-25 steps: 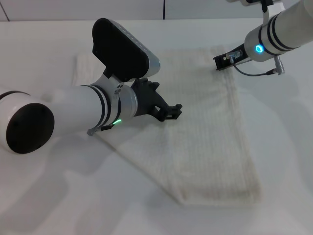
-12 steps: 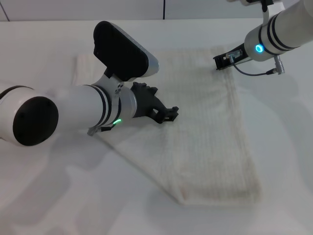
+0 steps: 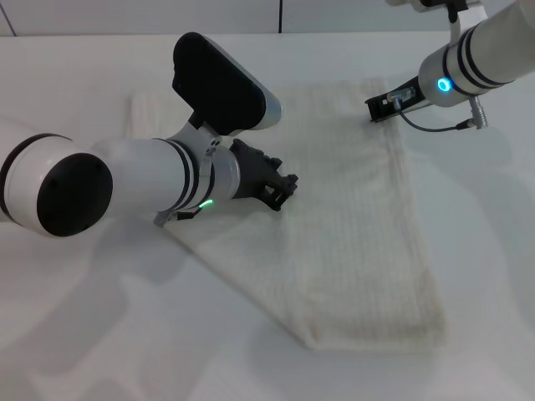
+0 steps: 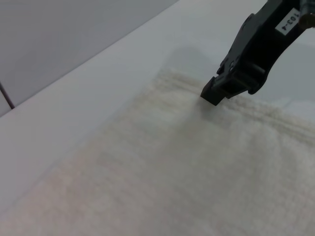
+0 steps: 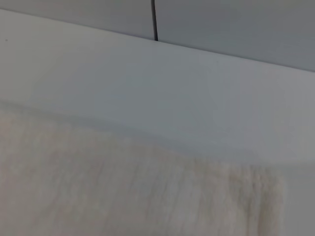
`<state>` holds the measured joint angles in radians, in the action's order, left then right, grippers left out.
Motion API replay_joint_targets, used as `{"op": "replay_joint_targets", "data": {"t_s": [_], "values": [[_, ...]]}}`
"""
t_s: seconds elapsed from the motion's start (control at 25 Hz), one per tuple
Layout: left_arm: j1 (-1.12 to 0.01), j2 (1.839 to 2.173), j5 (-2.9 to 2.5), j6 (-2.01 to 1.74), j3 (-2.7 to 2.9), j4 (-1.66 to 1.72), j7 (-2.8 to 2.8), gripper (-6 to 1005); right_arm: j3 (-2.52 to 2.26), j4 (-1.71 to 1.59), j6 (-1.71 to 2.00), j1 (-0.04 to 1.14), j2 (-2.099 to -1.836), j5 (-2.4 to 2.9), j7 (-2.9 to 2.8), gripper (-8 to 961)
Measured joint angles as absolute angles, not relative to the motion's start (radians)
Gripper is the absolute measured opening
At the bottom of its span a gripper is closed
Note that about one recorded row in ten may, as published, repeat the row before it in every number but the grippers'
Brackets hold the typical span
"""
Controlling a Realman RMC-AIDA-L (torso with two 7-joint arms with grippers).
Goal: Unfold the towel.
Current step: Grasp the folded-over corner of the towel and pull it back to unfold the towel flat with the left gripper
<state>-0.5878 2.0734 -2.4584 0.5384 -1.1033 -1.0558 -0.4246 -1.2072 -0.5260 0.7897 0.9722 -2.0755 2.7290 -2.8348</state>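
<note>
Left gripper (image 3: 282, 190) is over the one towel (image 3: 359, 242), claw state unclear; right gripper (image 3: 380, 106), closed, presses the far corner on the table (image 3: 75, 334).

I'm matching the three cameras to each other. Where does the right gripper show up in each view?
Head view: the right gripper sits top right, at the towel's far right corner.
Left wrist view: the right gripper shows top right, its tip on the towel's right edge.
Right wrist view: not visible; only towel and table.
Shared landmark: the towel's right hemmed edge.
</note>
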Motion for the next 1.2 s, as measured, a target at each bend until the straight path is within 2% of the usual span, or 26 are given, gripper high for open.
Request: {"op": "replay_joint_targets", "data": {"t_s": [0.08,0.52,0.64,1.2], "values": [[-0.588,2.073,-2.459,0.544,-1.103,-1.059,-0.425,354,-1.207,-0.526,0.790,0.972,-2.075,2.729,-2.835,49],[-0.534,2.066,-2.502,0.655,-1.133,-1.235,-0.422,125,-1.207,-0.526,0.790,0.969,-2.074,2.729,-2.835,54],[-0.506,2.069,-2.545,0.706,-1.148,-1.314,-0.411,-2,-1.206,-0.526,0.790,0.969,-2.073,2.729,-2.835,55],[-0.511,2.070,-2.825,1.183,-1.155,-1.599,-0.126,12,-1.204,-0.526,0.789,0.967,-2.072,2.729,-2.835,61]]}}
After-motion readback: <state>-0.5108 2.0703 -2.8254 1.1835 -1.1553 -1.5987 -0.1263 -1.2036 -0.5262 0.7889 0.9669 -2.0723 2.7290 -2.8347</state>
